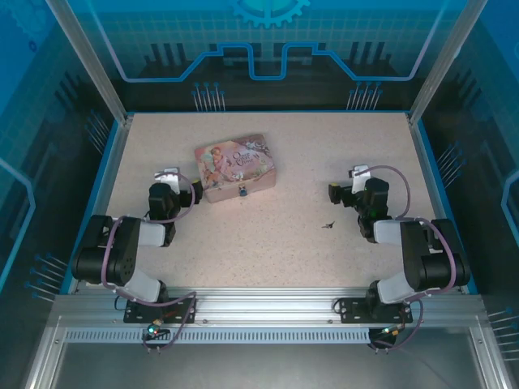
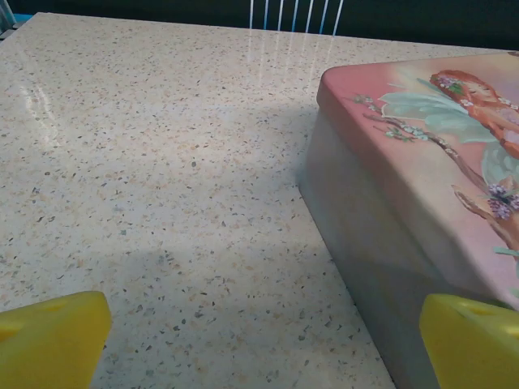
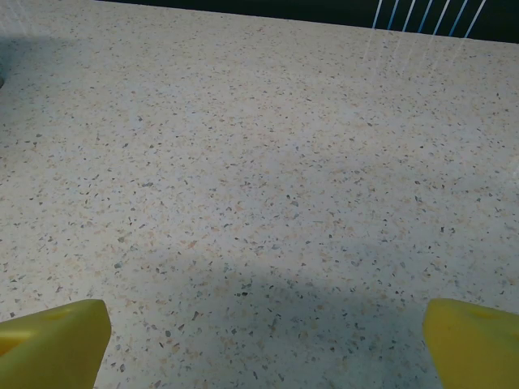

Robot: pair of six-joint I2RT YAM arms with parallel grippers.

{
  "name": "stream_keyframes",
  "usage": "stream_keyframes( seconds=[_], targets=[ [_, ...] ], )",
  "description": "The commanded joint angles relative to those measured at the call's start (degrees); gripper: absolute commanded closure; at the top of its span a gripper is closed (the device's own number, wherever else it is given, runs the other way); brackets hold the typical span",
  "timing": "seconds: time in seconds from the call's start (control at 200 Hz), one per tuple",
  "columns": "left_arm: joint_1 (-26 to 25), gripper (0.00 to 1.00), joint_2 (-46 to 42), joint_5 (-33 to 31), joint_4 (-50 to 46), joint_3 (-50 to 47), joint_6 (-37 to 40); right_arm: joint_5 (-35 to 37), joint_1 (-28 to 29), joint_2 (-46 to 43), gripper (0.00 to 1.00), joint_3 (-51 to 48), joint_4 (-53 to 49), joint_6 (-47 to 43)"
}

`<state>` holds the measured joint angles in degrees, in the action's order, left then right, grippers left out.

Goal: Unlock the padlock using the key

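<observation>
The tiny dark blue padlock [image 1: 242, 193] hangs at the front side of a pink illustrated tin [image 1: 235, 166] near the table's middle. The small dark key [image 1: 328, 224] lies on the speckled table, right of the tin and apart from it. My left gripper [image 1: 167, 175] rests just left of the tin, open. In the left wrist view its yellow fingertips [image 2: 50, 340] stand wide apart over bare table, with the tin's [image 2: 422, 186] corner close on the right. My right gripper [image 1: 359, 173] sits up and to the right of the key, open, its fingertips [image 3: 50, 344] spread with nothing between them.
The speckled tabletop [image 1: 284, 243] is ringed by a blue rim and transparent walls with metal posts. Both arm bases are bolted to the aluminium rail [image 1: 259, 312] at the near edge. Open table lies between the two arms, in front of the tin.
</observation>
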<state>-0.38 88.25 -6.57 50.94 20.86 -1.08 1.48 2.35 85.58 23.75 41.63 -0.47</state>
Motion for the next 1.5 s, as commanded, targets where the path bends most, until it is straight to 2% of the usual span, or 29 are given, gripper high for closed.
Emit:
stream_keyframes(
  seconds=[0.0, 0.6, 0.745, 0.84, 0.89, 0.935, 1.016, 1.131, 1.231, 1.301, 1.411, 1.496],
  targets=[
    [-0.1, 0.01, 0.7, 1.7, 1.7, 1.2, 1.1, 0.4, 0.7, 0.6, 0.00, 1.2, 1.3, -0.2],
    [0.0, 0.01, 0.7, 1.3, 1.8, 1.0, 0.9, 0.0, 0.4, 0.6, 0.00, 1.2, 1.2, -0.1],
    [0.0, 0.01, 0.3, -1.0, 6.0, -1.3, 0.3, 0.5, 0.3, 0.4, 0.00, 1.0, 1.5, 0.2],
    [0.0, 0.01, -3.2, -3.3, 9.0, -4.5, -0.5, 1.3, -1.0, -2.9, 0.00, 1.9, -2.4, 2.3],
    [0.0, 0.01, -7.1, -3.9, 7.8, -5.6, -0.6, 1.5, -1.5, -6.6, 0.00, 2.9, -7.7, 2.7],
    [0.0, 0.01, -11.5, -4.1, 3.8, -5.5, -0.8, 2.3, -1.7, -10.4, 0.00, 4.1, -13.7, 3.2],
    [-0.1, 0.01, -20.6, -4.7, -10.7, -2.2, -1.8, 2.8, -2.0, -17.3, 0.00, 6.2, -24.2, 6.1],
    [-0.2, 0.01, -31.5, -6.9, -30.3, 3.9, -4.4, -0.1, -2.0, -25.8, 0.00, 8.4, -39.7, 15.5],
    [-0.4, 0.01, -38.5, -5.8, -44.0, 8.1, -10.5, -2.3, -0.5, -30.5, 0.00, 10.2, -52.1, 23.4],
    [-0.6, 0.01, -41.3, -3.6, -53.5, 11.2, -17.5, -2.7, 1.7, -32.8, 0.01, 10.3, -58.3, 27.8],
    [-2.3, 0.01, -42.6, 4.6, -61.2, 13.0, -26.1, -2.8, 6.5, -33.6, 0.09, 9.9, -65.3, 32.4],
    [-6.5, 0.01, -43.1, 5.8, -63.6, 13.0, -28.6, -0.3, 11.0, -32.1, 0.14, 10.0, -69.3, 34.5]
  ],
)
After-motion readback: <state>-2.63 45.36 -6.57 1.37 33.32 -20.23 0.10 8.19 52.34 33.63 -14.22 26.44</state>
